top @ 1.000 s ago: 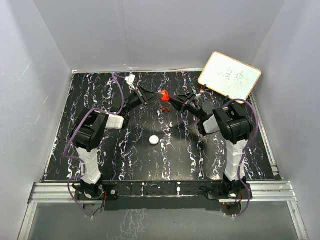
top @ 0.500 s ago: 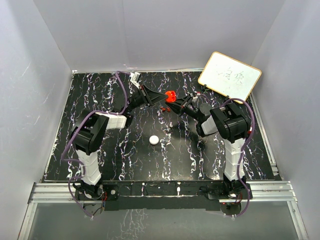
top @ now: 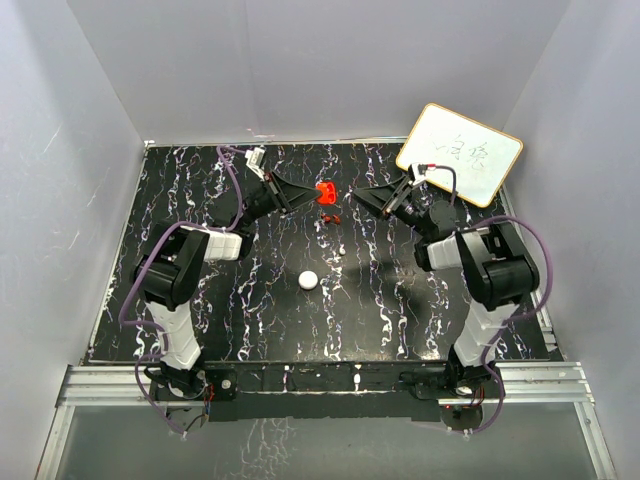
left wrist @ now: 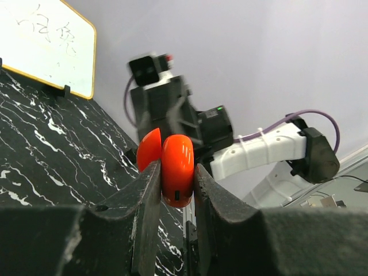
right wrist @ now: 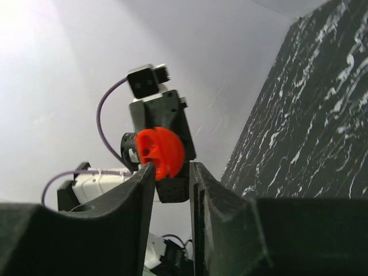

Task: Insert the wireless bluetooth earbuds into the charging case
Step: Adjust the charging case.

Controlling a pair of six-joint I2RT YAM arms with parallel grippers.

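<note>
The red charging case hangs above the back of the table with its lid swung open, and my left gripper is shut on it. In the left wrist view the case is pinched between the two black fingers. My right gripper faces the case from the right, a short gap away. Its jaws stand slightly apart with nothing between them, and the case shows beyond them. Two tiny red-and-dark earbuds lie on the table just below the case.
A white round puck lies mid-table. A whiteboard leans at the back right corner, close behind the right arm. Grey walls enclose the black marbled table on three sides.
My right gripper has pulled back to the right, away from the case, and its jaws have parted a little. The left gripper still holds the case, shifted slightly left.
</note>
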